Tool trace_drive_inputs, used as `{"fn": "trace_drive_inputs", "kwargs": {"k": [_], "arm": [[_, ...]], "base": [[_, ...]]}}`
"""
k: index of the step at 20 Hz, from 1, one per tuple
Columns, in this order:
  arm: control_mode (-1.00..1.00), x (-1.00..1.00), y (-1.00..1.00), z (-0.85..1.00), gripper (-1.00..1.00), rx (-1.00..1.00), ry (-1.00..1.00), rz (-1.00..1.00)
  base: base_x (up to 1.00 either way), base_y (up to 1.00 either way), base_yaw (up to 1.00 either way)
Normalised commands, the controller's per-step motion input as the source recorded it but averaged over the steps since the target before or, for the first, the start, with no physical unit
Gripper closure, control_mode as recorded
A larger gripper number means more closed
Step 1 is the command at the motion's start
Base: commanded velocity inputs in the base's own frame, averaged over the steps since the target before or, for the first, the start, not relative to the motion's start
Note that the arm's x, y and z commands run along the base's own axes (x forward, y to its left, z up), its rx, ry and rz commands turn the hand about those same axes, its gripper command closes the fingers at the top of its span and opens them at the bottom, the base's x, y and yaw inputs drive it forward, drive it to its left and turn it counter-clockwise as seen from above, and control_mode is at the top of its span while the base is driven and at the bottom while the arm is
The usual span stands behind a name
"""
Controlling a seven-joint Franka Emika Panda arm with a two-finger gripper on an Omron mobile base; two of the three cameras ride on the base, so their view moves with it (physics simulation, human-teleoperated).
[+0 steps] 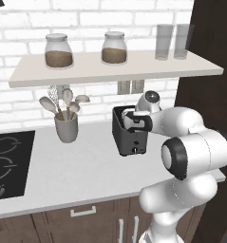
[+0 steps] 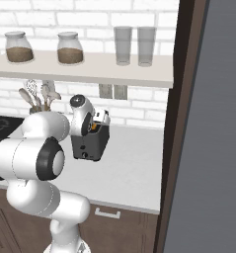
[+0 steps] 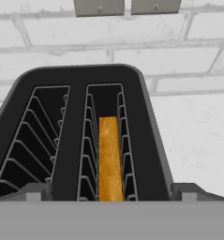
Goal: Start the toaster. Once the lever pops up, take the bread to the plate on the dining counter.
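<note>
The dark grey toaster [image 1: 129, 137] stands on the white worktop by the brick wall, also seen as toaster [image 2: 90, 143]. In the hand view the toaster [image 3: 76, 136] shows its two slots from above. The golden-orange bread [image 3: 109, 159] stands in the right slot; the left slot holds nothing. My gripper [image 3: 111, 193] hovers just above the toaster's near end, open, with one dark fingertip [image 3: 36, 192] at each side and nothing between them. The lever [image 1: 136, 143] sits on the narrow front face below my hand. The plate and the dining counter are out of view.
A grey utensil cup [image 1: 66, 128] stands left of the toaster, and a black cooktop [image 1: 5, 161] lies further left. A shelf [image 1: 115, 66] with jars and glasses hangs overhead. A tall dark cabinet [image 2: 208, 123] closes off the right side.
</note>
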Motion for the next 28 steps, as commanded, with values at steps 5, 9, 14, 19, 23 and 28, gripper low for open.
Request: {"fn": "trace_drive_inputs", "kwargs": {"k": [5, 9, 14, 19, 23, 28], "arm": [[-1.0, 0.0, 0.0, 0.0, -1.0, 0.0, 0.0, 0.0], [-1.0, 0.0, 0.0, 0.0, -1.0, 0.0, 0.0, 0.0], [-1.0, 0.0, 0.0, 0.0, -1.0, 0.0, 0.0, 0.0], [-1.0, 0.0, 0.0, 0.0, -1.0, 0.0, 0.0, 0.0], [-1.0, 0.0, 0.0, 0.0, -1.0, 0.0, 0.0, 0.0], [-1.0, 0.0, 0.0, 0.0, -1.0, 0.0, 0.0, 0.0]], "base": [[0.0, 0.0, 0.0], [0.0, 0.0, 0.0], [0.0, 0.0, 0.0], [0.0, 0.0, 0.0], [0.0, 0.0, 0.0], [0.0, 0.0, 0.0]]}}
